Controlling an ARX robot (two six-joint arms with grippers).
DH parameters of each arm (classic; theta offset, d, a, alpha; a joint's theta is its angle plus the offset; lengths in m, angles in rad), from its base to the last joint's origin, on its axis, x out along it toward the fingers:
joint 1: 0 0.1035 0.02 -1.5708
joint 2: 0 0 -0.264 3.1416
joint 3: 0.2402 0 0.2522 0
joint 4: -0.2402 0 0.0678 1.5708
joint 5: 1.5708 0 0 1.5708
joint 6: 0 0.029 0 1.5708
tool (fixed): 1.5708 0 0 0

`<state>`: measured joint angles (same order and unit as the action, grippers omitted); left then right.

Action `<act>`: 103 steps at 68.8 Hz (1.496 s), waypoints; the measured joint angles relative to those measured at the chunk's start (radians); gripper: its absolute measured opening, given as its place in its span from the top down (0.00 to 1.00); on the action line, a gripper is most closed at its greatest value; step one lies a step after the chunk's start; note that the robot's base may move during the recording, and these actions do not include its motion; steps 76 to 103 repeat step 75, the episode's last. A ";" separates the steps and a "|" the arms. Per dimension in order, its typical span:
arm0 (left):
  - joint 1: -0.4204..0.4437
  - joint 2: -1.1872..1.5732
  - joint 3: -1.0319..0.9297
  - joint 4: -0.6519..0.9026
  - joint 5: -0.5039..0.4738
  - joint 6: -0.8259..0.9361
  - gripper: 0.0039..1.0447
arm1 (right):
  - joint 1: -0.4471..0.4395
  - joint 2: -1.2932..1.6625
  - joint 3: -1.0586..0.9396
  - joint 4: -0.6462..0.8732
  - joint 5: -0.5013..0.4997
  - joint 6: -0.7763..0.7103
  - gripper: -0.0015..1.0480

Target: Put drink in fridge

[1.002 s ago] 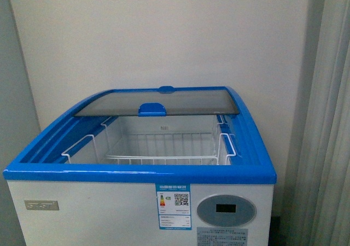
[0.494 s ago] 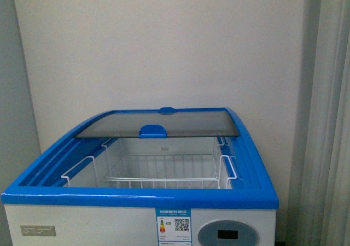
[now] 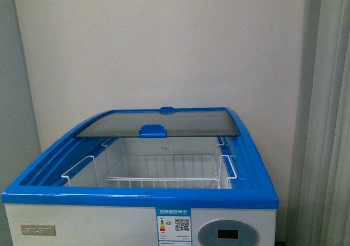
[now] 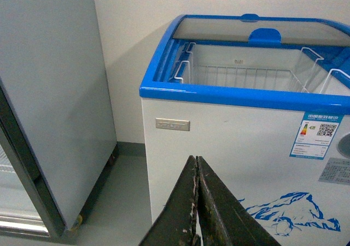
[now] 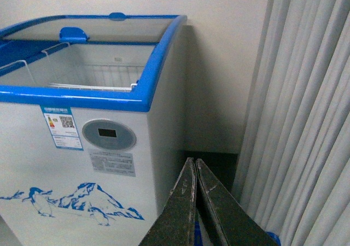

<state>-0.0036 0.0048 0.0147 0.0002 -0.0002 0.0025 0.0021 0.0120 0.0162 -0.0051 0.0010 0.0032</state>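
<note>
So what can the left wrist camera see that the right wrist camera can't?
Only the left wrist view shows the pale-grey cabinet beside the freezer and the small nameplate. Only the right wrist view shows the curtain and the whole oval display. Both show the open freezer, its wire basket, the pushed-back glass lid and closed jaws.

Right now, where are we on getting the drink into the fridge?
Done: the fridge is open, its glass lid slid to the back, white wire basket exposed and empty.
In hand: nothing visible. The left tool and right tool are both shut, with no bottle between them.
Left: the drink isn't in any view, so fetching it and placing it inside remain.
</note>
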 joint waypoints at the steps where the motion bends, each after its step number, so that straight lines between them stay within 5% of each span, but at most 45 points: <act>1: 0.000 0.000 0.000 0.000 0.000 0.000 0.98 | 0.000 0.000 0.000 0.000 -0.003 0.000 0.97; 14: 0.000 0.000 0.000 0.000 0.000 0.000 0.98 | 0.000 -0.005 0.000 0.003 -0.002 0.000 0.97; 16: 0.000 0.000 0.000 0.000 0.000 0.000 0.97 | 0.000 -0.005 0.000 0.003 -0.002 -0.001 0.90; 36: 0.000 0.000 0.000 0.000 0.000 0.000 0.40 | 0.000 -0.006 0.000 0.003 -0.002 -0.001 0.35; 50: 0.000 0.000 0.000 0.000 0.000 0.000 0.07 | 0.000 -0.006 0.000 0.003 -0.002 0.000 0.06; 103: 0.000 0.000 0.000 0.000 0.000 0.000 0.08 | 0.000 -0.006 0.000 0.003 -0.002 -0.001 0.07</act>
